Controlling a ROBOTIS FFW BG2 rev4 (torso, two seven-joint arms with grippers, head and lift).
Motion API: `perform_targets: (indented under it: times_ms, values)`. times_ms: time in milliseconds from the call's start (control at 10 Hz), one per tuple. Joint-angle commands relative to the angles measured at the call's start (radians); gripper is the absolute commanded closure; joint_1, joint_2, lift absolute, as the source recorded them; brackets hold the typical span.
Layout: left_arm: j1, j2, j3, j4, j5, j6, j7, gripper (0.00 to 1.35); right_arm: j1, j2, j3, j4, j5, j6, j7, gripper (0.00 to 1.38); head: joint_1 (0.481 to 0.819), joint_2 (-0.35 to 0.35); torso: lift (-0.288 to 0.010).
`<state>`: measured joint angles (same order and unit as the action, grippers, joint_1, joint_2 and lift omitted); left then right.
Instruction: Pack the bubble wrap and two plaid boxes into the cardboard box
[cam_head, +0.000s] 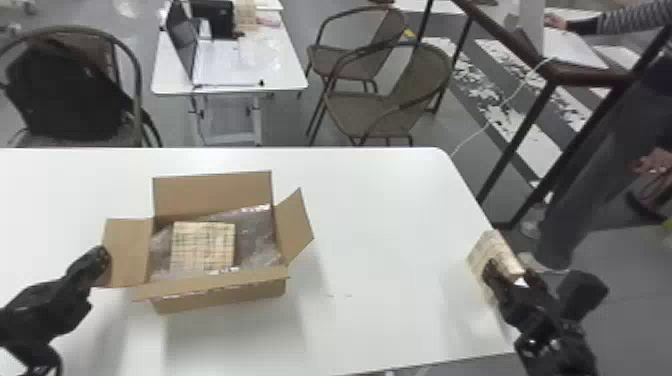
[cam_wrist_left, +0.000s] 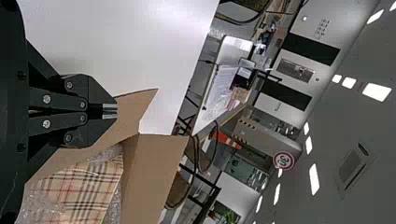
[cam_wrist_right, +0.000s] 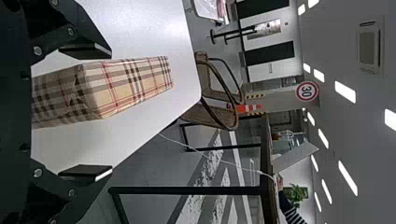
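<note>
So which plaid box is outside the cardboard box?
The one by the table's right edge, between the open fingers of the right claw; the other lies on bubble wrap inside the cardboard box.

On the bench (cam_head: 380, 225), just right of the left gripper (cam_head: 102, 254): the cardboard box (cam_head: 220, 295), with one flap right at that gripper. Inside: bubble wrap (cam_head: 255, 230), and on it a plaid box (cam_head: 202, 245). Well to the right, at the bench's edge, between the fingers of the right gripper (cam_head: 535, 281) but nearer the left one: a second plaid box (cam_head: 490, 247). Beyond the bench, ahead of the left gripper: a chair (cam_head: 136, 90) with a bag (cam_head: 65, 90) on it. Ahead and right of that gripper: a table (cam_head: 165, 75) bearing a laptop (cam_head: 182, 45). Ahead and left of the right gripper: two chairs (cam_head: 365, 112), one behind the other. Ahead of the right gripper: a railing (cam_head: 590, 77).
</note>
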<state>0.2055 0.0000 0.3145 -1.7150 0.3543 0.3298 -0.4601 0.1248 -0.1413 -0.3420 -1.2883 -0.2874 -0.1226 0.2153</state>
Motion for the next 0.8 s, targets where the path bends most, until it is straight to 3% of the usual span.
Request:
perform_targets:
  times_ms: [0,200,500,700]
  values:
    - [0.0,-0.003,-0.002,0.0,-0.001,0.002,0.0,1.21,-0.011,0.0,0.001,0.011,-0.007,0.014,0.01,0.92,0.695,-0.178,-0.071]
    - [0.0,-0.003,-0.002,0.0,-0.003,0.002,0.0,1.21,-0.002,0.022,0.001,0.004,-0.003,0.038,0.022,0.97,0.695,-0.171,-0.071]
    - [0.0,-0.003,-0.005,0.0,-0.005,0.0,-0.002,1.21,0.013,0.034,0.001,-0.023,-0.018,0.052,0.056,0.98,0.695,-0.154,-0.071]
    - [0.0,-0.003,-0.005,0.0,-0.006,0.0,-0.002,1.21,0.039,0.04,0.054,-0.203,-0.026,0.156,0.104,0.98,0.695,-0.136,-0.071]
